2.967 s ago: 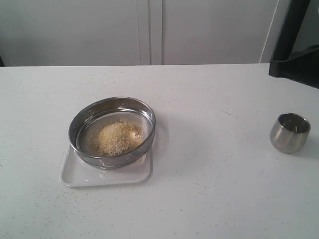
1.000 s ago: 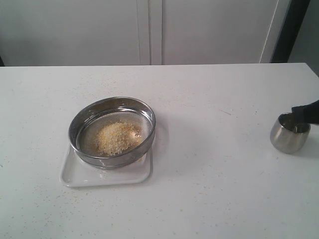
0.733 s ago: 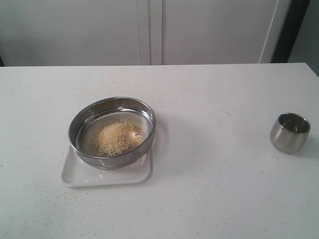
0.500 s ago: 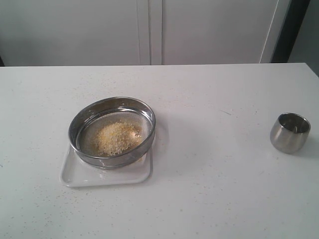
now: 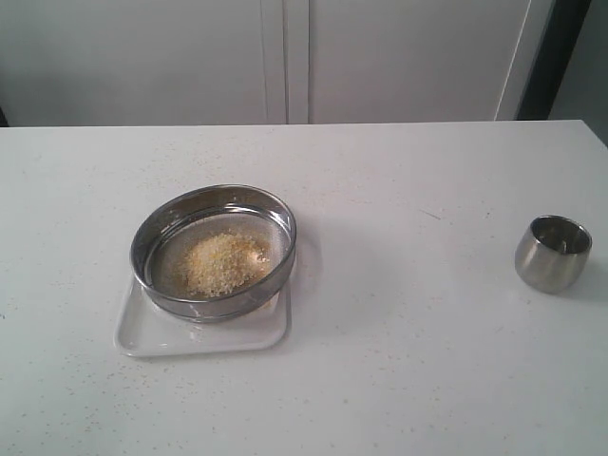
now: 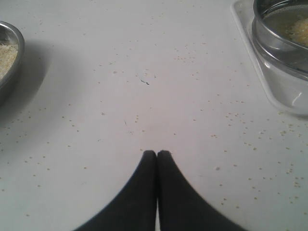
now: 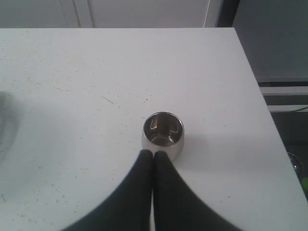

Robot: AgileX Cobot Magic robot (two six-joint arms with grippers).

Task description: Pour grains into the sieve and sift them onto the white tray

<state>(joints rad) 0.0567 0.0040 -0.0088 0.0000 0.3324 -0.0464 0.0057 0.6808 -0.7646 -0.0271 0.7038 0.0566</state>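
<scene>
You have the grains (image 5: 220, 263) in a golden-yellow heap on the mesh of the sieve (image 5: 217, 306), near its middle and a touch toward 5 o'clock. The sieve sits on the tray (image 5: 157, 334) and covers most of it. The tray's bare rim shows from 6 to 8 o'clock of the sieve, and its far edge is hidden behind the steel ring. In the exterior view the pair stands at about 8 o'clock from the middle of the table (image 5: 399, 342). The cup (image 5: 552, 253) stands upright at 3 o'clock, well apart from them.

Your left gripper (image 6: 157, 153) has its jaws pressed together on nothing, over bare table dotted with specks (image 6: 228, 114). The sieve and tray lie near it, and a steel bowl (image 6: 6, 57) with pale grain shows at the edge of that view. Your right gripper (image 7: 153, 153) is likewise closed tight and holds nothing. Its tips are well above the height of the cup and do not touch it
</scene>
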